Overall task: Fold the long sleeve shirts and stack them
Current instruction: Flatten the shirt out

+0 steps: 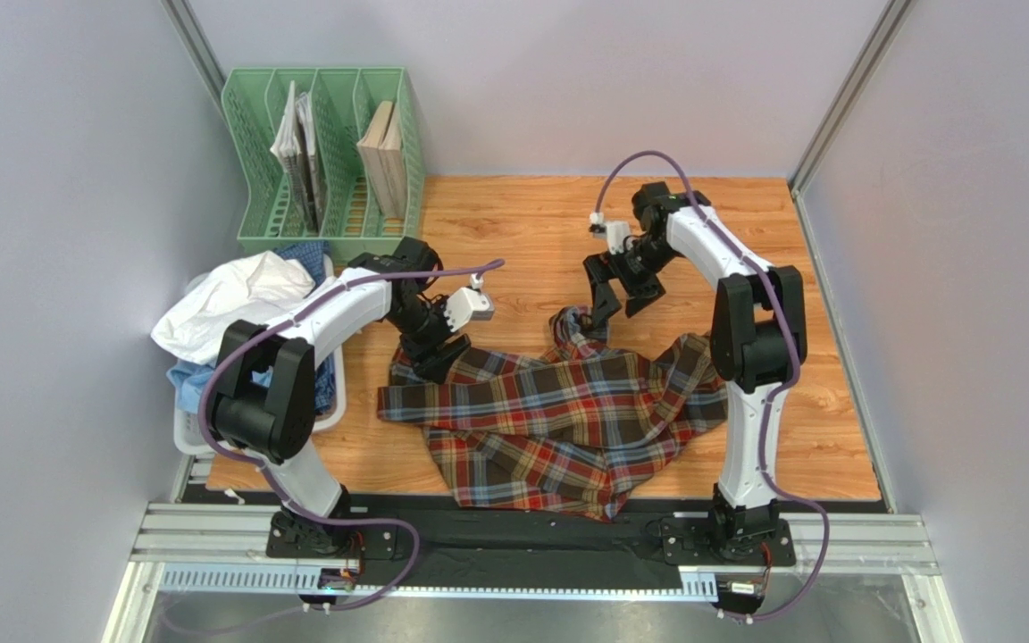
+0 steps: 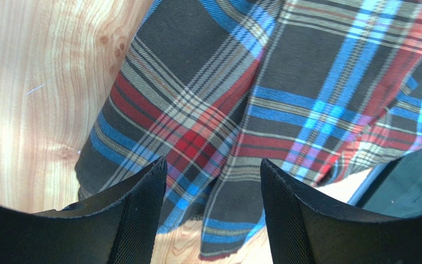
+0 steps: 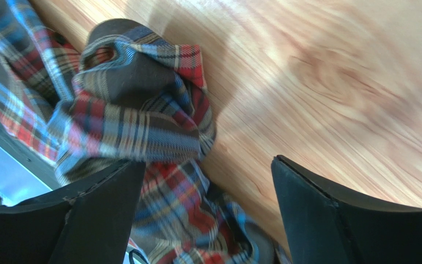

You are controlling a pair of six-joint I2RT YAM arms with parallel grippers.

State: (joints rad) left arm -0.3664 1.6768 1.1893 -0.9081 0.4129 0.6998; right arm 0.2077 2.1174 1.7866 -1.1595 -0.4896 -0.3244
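Counter [image 1: 829, 442] of pale wood fills most of the overhead view, and I am bolted at its near edge with both arms out over it. Between them lies the tartan shirt [image 1: 560, 422], red, dark brown, blue and yellow. It is rumpled and unfolded, with its wide part toward the near edge and a narrow part drawn up into a bunch on the far side.

At the counter's left edge, beside my left arm [image 1: 305, 322], sits a white basket [image 1: 187, 436]. A white shirt [image 1: 232, 302] is heaped on top of it and a light blue shirt [image 1: 191, 382] shows underneath. Behind the basket, in the far left corner, a green rack [image 1: 325, 161] stands upright with books [image 1: 383, 154] in its slots.

My right arm [image 1: 748, 335] bends over the right side of the tartan shirt and reaches back toward the middle.

My left fingers [image 1: 429, 355] hang over the shirt's far left edge. In the left wrist view they [image 2: 136, 220] stand apart, with flat plaid cloth and a strip of bare wood below them and nothing pinched between them.

My right fingers [image 1: 598, 286] hang above the bunched part. In the right wrist view they [image 3: 318, 214] are spread wide and hold nothing. The crumpled end of the cloth lies under one finger and bare wood under the other.
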